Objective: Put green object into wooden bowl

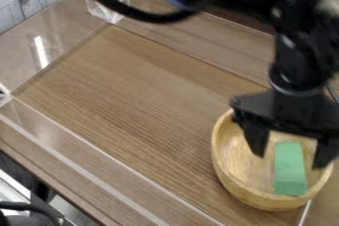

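The green object [290, 168], a bright green bar, lies inside the wooden bowl [239, 175] at the lower right of the camera view, on the bowl's right side. My black gripper [284, 141] hangs just above the bowl, open, with its two fingers spread on either side above the block. Nothing is between the fingers. The arm reaches down from the top right and hides the bowl's far rim.
The bowl stands on a wooden tabletop [146, 91] bounded by low clear plastic walls [40, 52]. A clear bracket [106, 7] sits at the far left corner. The table's front edge runs along the lower left.
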Controlling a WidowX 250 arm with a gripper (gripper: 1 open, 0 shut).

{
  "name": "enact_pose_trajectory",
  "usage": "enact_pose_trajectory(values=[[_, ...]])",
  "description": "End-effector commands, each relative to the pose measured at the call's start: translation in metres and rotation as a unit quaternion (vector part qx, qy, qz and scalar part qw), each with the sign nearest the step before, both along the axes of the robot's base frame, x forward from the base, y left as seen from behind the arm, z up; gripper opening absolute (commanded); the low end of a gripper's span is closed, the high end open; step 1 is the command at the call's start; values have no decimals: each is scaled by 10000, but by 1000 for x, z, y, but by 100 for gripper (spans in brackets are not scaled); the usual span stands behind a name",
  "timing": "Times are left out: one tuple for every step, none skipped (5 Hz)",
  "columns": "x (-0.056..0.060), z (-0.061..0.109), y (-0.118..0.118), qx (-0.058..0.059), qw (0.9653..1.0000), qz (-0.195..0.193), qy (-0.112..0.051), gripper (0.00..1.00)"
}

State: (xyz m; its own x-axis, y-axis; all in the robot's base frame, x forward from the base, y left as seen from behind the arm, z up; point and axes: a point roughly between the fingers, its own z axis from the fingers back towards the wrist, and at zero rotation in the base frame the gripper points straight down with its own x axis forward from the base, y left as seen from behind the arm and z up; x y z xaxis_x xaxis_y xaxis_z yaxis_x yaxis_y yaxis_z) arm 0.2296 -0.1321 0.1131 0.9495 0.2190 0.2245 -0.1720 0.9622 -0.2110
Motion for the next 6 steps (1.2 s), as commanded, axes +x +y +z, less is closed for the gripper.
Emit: enact_pose_trajectory(values=[[13, 34, 28, -210, 9990, 146, -372, 100], [26, 50, 47, -301, 9980, 269, -489, 100], [40, 69, 58, -229, 9974, 373, -577, 100], [47, 71, 58, -128, 9971, 421, -628, 100], [56, 75, 49, -70, 9969, 387, -684, 100], [53, 71, 41, -24, 9976, 18, -698, 100]])
